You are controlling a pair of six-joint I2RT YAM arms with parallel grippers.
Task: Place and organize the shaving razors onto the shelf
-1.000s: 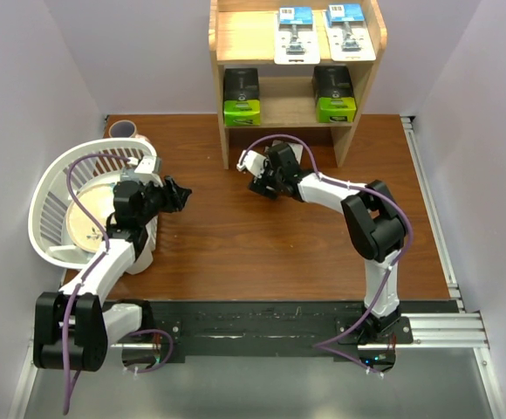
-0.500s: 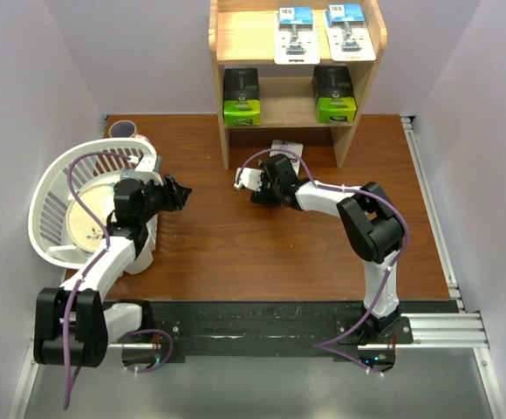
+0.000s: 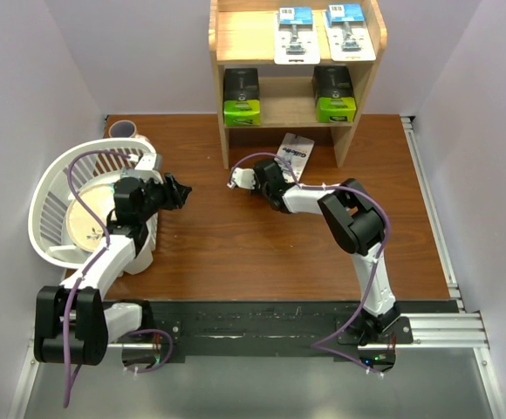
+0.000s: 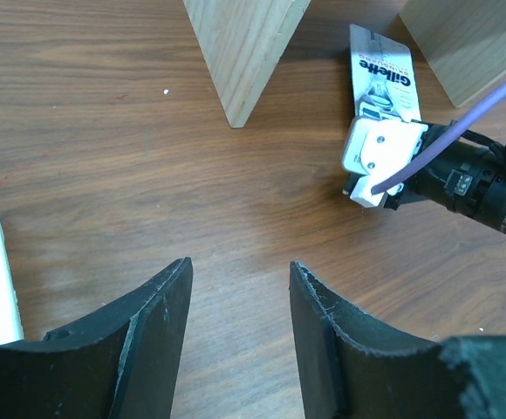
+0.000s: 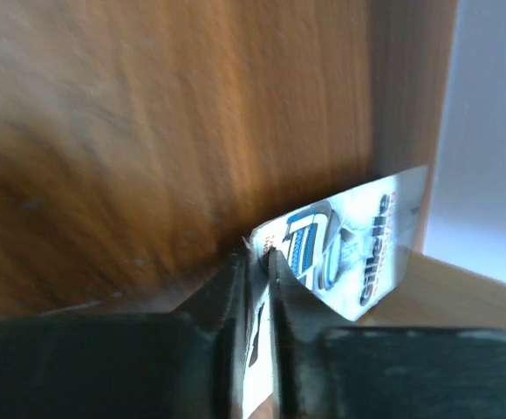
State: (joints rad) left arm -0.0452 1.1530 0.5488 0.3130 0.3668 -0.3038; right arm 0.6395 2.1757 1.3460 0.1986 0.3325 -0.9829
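Top external view, task near its end: the shelf [image 3: 244, 35] already carries four of the five razor packs as I see it from the console. Two blister cards [image 3: 296, 35] lie side by side on the right half of the upper tier, and two black boxes [image 3: 242, 96] with lime-green ends stand at the left and right of the lower tier. The left half of the upper tier is bare wood, which I judge to be the likely place for the last pack. That fifth pack [image 3: 295, 150], a white-and-blue blister card, sits low in front of the shelf between its side panels. I cannot tell whether it rests on the tabletop [image 3: 235, 253] or hangs just clear of it. The right gripper [image 5: 259, 257] is pinching the near edge of this card, its fingers pressed together on the cardboard. The left gripper [image 4: 240, 264] is spread and holds nothing, hovering beside the white basket [image 3: 44, 188], well apart from the shelf. Remaining work, in my judgement: lift the card, set it on the shelf and align it with the others. Legible writing: "Gillette" on the fifth pack in the left wrist view; the labels on the shelved packs are too small to read.
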